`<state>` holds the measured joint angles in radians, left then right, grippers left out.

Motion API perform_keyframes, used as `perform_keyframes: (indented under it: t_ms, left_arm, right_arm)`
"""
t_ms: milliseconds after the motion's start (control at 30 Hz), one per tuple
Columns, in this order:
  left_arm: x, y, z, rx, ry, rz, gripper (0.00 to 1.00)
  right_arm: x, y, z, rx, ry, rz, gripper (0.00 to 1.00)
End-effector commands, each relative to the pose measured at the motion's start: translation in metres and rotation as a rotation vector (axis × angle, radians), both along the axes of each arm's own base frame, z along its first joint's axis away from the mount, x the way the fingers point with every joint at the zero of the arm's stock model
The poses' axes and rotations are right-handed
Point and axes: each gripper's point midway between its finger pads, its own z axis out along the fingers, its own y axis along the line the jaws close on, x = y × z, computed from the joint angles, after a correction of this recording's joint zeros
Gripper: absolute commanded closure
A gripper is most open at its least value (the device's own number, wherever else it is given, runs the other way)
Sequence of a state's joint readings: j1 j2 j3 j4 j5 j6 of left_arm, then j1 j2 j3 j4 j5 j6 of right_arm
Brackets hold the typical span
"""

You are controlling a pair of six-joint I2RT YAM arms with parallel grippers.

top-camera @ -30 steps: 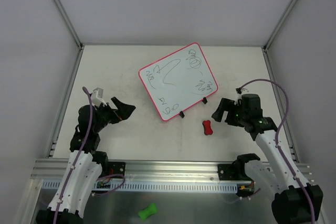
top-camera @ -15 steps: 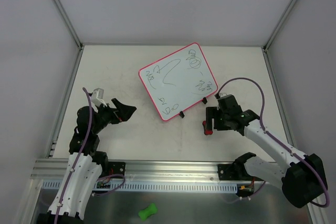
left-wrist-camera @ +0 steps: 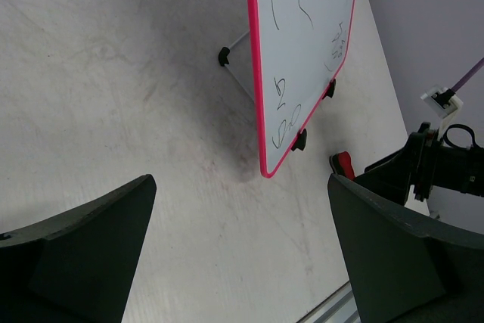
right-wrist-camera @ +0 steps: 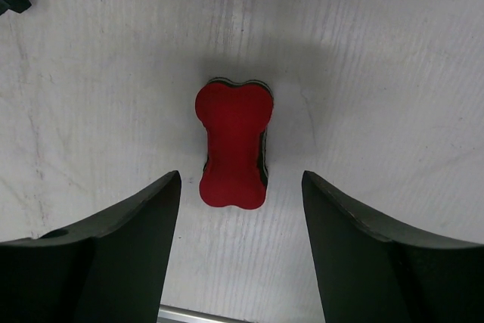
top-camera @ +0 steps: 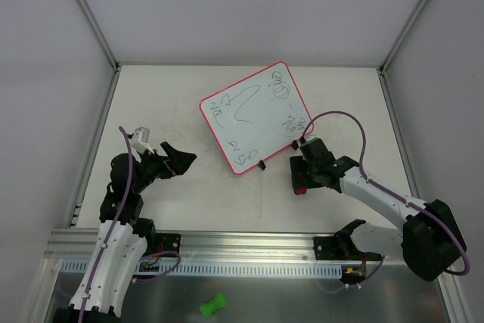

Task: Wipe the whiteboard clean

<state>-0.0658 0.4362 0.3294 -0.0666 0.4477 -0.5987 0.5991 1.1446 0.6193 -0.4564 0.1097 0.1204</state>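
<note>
Your whiteboard (top-camera: 255,119), scribbled on, stands propped in the middle of the desk (top-camera: 166,96). Your right fingers (right-wrist-camera: 113,247) are spread wide on either side of the red eraser (right-wrist-camera: 231,146), which lies near the board's feet, and they do not touch it. Your left fingers (left-wrist-camera: 76,247) gape wide, holding nothing.

Table (top-camera: 166,104) w/ whiteboard (top-camera: 255,117), red eraser (right-wrist-camera: 231,145)

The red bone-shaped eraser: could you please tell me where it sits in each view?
Top external: right of centre, eraser under the right gripper, just in front of the whiteboard.
Left wrist: eraser at right, partly hidden.
Right wrist: eraser at centre, between open fingers.
Shared landmark: the right gripper straddling it.
</note>
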Motion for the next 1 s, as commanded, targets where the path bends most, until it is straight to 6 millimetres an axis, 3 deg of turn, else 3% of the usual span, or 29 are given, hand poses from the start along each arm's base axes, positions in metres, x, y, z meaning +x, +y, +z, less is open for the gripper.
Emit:
perform_keyframes:
  t_ms: [0, 767, 967]
  left_arm:
    - [-0.001, -0.004, 0.012, -0.003, -0.039, -0.031, 0.01]
    - [-0.002, -0.006, 0.005, -0.009, -0.01, -0.038, 0.01]
    - [-0.001, -0.006, 0.005, -0.008, -0.008, -0.036, 0.01]
  right_arm:
    - [0.017, 0.01, 0.007, 0.016, -0.052, -0.022, 0.33]
    - [0.027, 0.02, -0.009, -0.082, -0.033, -0.006, 0.57]
    - [0.023, 0.019, -0.009, -0.092, -0.03, -0.006, 0.58]
